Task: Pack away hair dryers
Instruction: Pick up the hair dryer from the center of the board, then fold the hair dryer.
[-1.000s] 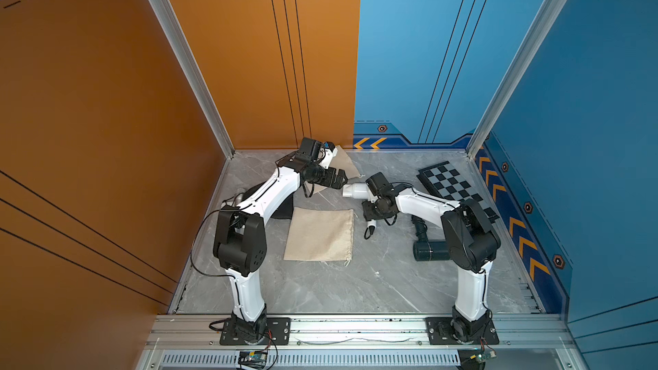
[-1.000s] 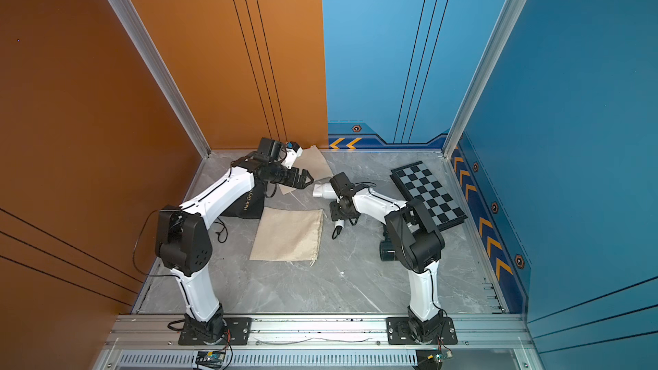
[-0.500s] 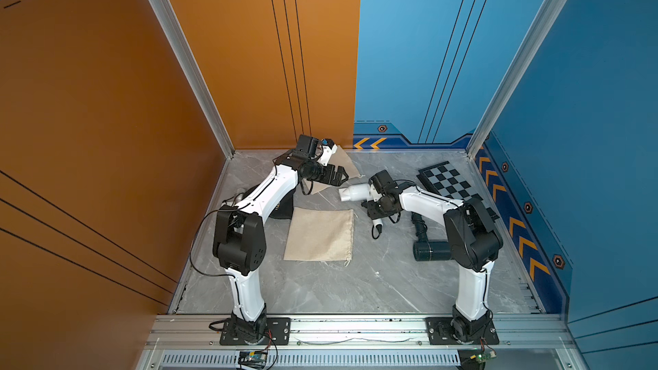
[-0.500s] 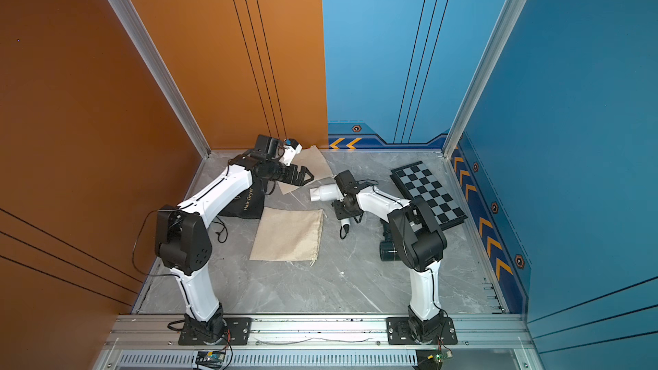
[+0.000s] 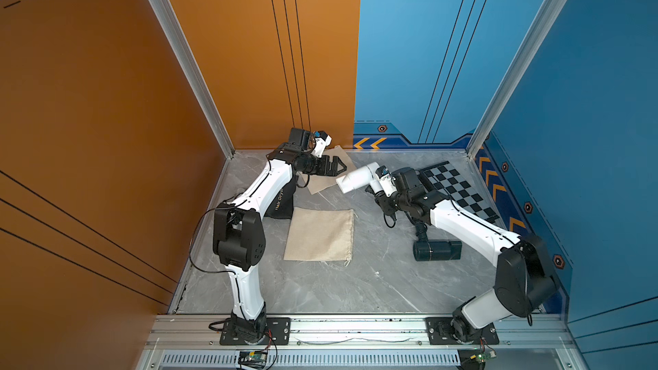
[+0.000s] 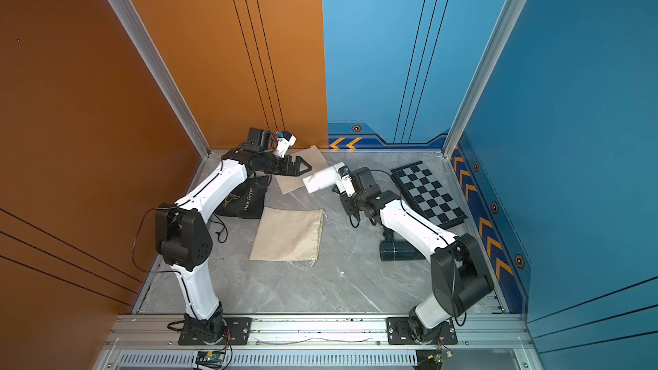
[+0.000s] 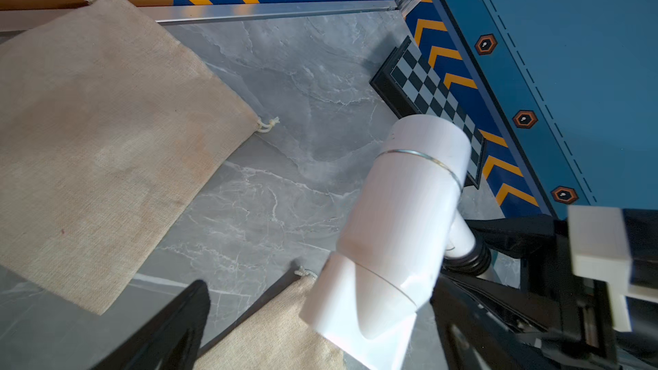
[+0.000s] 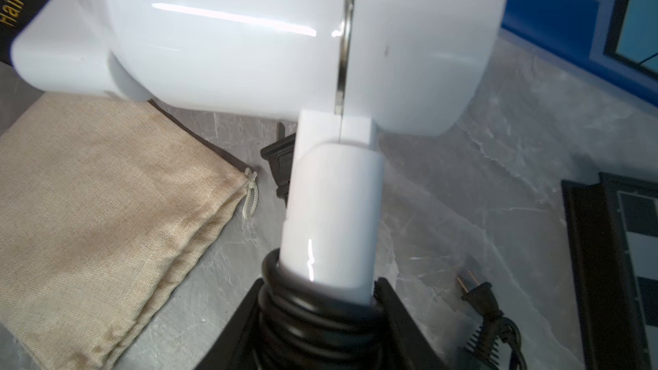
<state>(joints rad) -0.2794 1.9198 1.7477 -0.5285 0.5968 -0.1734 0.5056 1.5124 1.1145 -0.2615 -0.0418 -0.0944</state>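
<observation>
While the beige drawstring cloth pouch (image 5: pixel 320 234) lies flat, white plastic hair dryer (image 5: pixel 356 179) hangs past its far-right corner, handle clamped in my right gripper (image 8: pixel 322 295); blackish-teal plastic dryer (image 5: pixel 437 250) lies right of it; my left gripper (image 5: pixel 337 167) gapes empty past its far edge.

One real piece of print out here: gold lettering on the black pouch (image 6: pixel 245 197), running up the cloth, reads "Hair Dryer" in a top view, with a small gold emblem beside it (too small to make out). From the right wrist camera the same gold letters peek out beside the nozzle of the white hair dryer (image 8: pixel 249 30), and only "Hair Dry" shows before the frame edge cuts it. For signs, orange chevrons (image 5: pixel 370 143) point left on the dark blue band at the foot of the back wall, and more along the right-hand wall point toward the back
</observation>
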